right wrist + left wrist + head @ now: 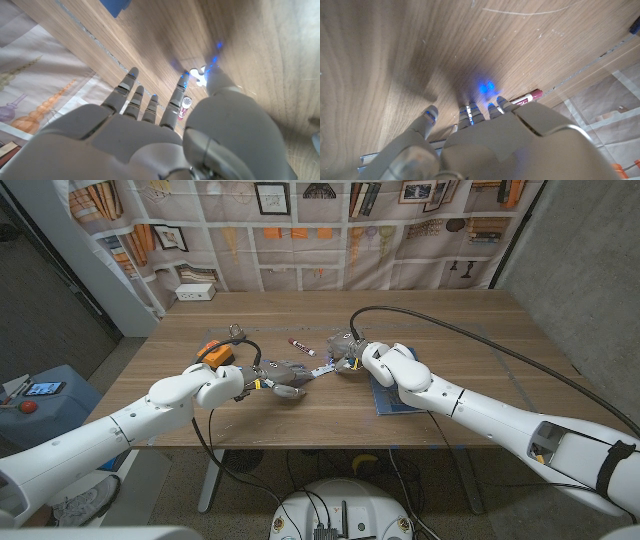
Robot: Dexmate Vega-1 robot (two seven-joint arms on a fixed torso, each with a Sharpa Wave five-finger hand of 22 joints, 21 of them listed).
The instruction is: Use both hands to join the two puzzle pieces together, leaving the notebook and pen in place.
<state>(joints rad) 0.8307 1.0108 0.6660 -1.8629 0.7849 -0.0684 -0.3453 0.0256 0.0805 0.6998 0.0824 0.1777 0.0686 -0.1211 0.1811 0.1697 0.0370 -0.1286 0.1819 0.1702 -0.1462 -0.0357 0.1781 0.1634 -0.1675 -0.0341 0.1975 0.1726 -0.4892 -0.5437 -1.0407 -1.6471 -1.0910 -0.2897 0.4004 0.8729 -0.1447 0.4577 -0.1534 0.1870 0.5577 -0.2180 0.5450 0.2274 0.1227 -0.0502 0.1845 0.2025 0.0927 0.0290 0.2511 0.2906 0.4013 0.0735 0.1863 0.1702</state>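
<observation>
Fingers of both hands, left [283, 377] and right [345, 357], converge mid-table for joining; a piece [198, 75] shows by the right fingers; grasp unclear.

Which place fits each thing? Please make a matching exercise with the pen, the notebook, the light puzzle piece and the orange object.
Things:
1. pen
2. notebook
3. light puzzle piece
4. orange object

Places:
A. partly covered by the right arm
B. beside the left arm, on its outer side
C. at the thumb tip of the right hand
D. beyond both hands, toward the far edge

Pairs: 1-D, 2-A, 3-C, 4-B
</observation>
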